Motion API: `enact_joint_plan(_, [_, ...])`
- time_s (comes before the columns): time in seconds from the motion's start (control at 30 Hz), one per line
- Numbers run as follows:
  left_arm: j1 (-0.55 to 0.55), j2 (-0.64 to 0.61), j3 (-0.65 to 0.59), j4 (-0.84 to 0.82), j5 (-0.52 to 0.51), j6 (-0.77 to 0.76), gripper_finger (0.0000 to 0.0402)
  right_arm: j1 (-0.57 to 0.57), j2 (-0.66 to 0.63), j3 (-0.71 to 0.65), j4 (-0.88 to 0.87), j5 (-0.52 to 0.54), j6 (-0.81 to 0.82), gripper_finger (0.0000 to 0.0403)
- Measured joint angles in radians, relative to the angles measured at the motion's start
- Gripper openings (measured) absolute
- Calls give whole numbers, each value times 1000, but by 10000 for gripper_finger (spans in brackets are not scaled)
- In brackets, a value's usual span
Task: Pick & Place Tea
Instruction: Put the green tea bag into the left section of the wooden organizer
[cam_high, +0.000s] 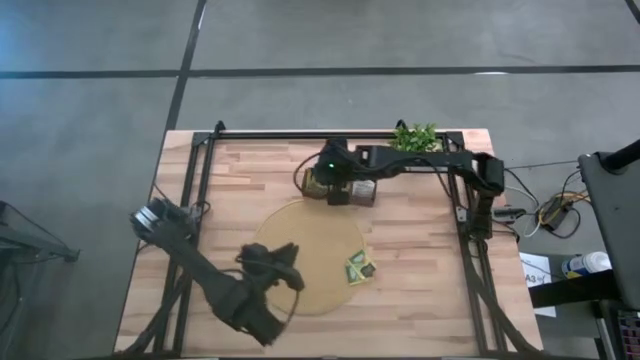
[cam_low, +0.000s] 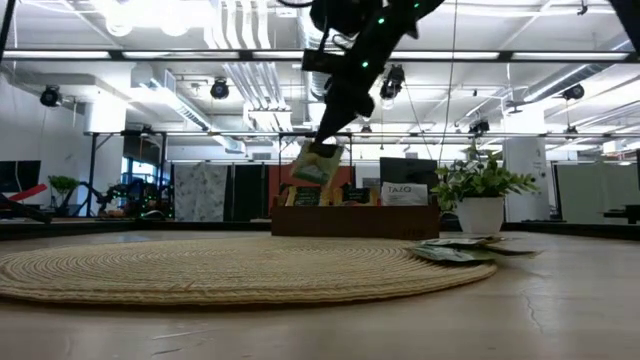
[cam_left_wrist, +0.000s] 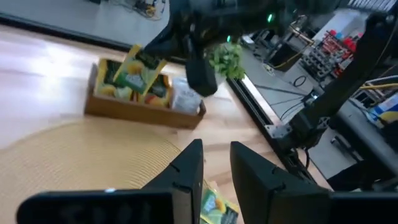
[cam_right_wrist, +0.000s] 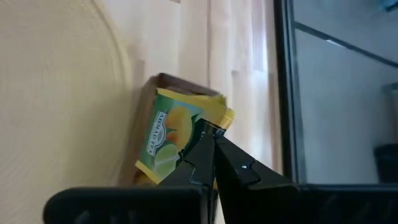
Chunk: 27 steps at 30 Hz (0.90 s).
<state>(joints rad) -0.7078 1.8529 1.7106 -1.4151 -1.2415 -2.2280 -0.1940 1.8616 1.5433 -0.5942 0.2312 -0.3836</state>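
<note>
A yellow-and-green tea sachet (cam_right_wrist: 169, 138) hangs in my right gripper (cam_right_wrist: 210, 142), which is shut on it above the dark brown tray (cam_low: 352, 219) at the table's far side. In the tray several more sachets (cam_left_wrist: 129, 86) stand on edge. Two or three sachets (cam_high: 359, 267) lie flat on the right edge of the round tan mat (cam_high: 300, 245). My left gripper (cam_left_wrist: 216, 167) hovers open above the mat's near part, empty, pointing toward the tray, with the lying sachets (cam_left_wrist: 214, 208) off to its right, well below it. My right gripper pinches the sachet's upper edge, near a corner (cam_right_wrist: 200, 132), between its two fingertips. The fingers come slanting down from above. The sachet hangs tilted below the fingers (cam_low: 318, 166), lifted clear above the tray.
A small green plant in a white pot (cam_low: 478, 195) stands right of the tray at the far edge. Black frame rails (cam_high: 463, 215) run along the table's left, right and far sides. The mat's left and middle part lies bare.
</note>
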Motion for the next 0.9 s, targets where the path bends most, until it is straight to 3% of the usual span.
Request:
enact_joint_plan(0.27, [-12,-300,-332,127,-16,12,75,-12,155,138,1,61,-87,8])
enact_joint_plan(0.57, [-13,-622,-732,570,14,170,75,-10,260,253,-123,165,-177,8])
enact_joint_plan(0.9, [-7,-804,-1023,939,50,221,75,6,265,252,-133,155,-169,8])
